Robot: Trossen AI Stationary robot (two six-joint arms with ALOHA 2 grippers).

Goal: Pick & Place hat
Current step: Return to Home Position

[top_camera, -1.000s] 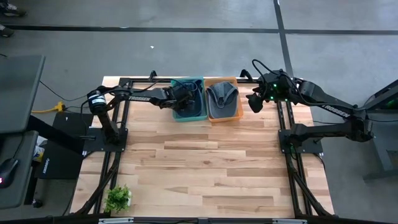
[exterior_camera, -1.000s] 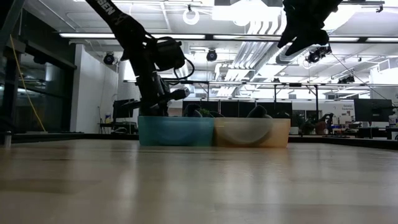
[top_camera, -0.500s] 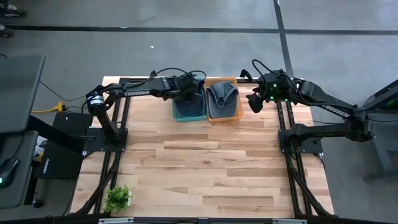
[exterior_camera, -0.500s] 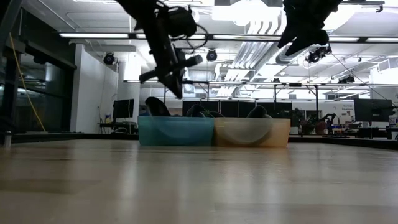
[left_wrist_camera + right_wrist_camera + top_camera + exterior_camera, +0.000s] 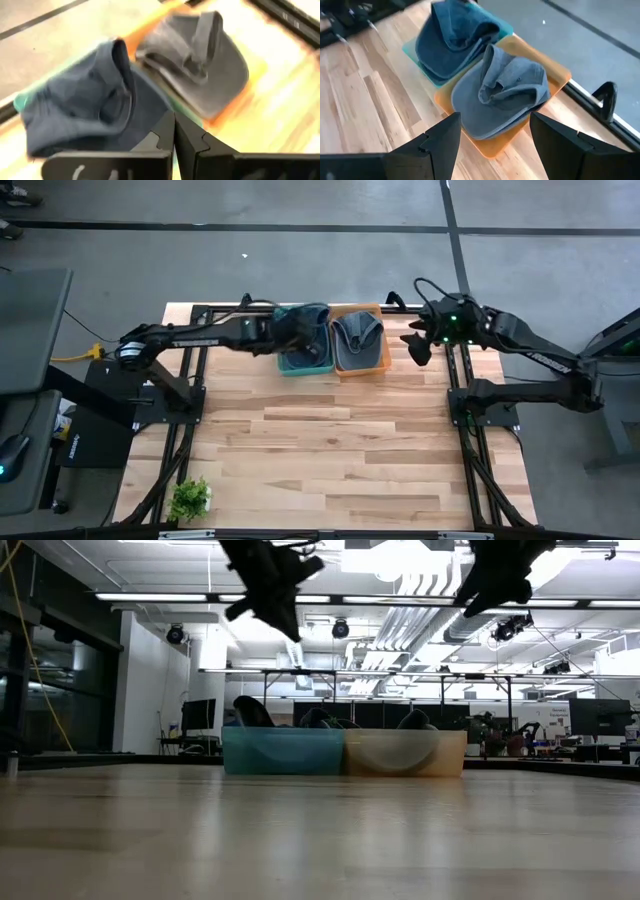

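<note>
Surface: a pale wooden plank table on a black frame, standing on a grey concrete floor crossed by dark lines; a small green plant sits at its near-left corner. The low view shows an open hall behind with strip lights, ceiling ducts and benches. At the far edge, a translucent green plastic bin and a translucent orange plastic bin stand touching, green on the left. A crumpled blue fabric cap fills the green bin; a gray fabric cap lies in the orange bin, long axis running near to far, brim direction not determinable. The left gripper hangs above the green bin's left side, fingers closed together, holding nothing. The right gripper hangs right of the orange bin, fingers partly open, empty.
</note>
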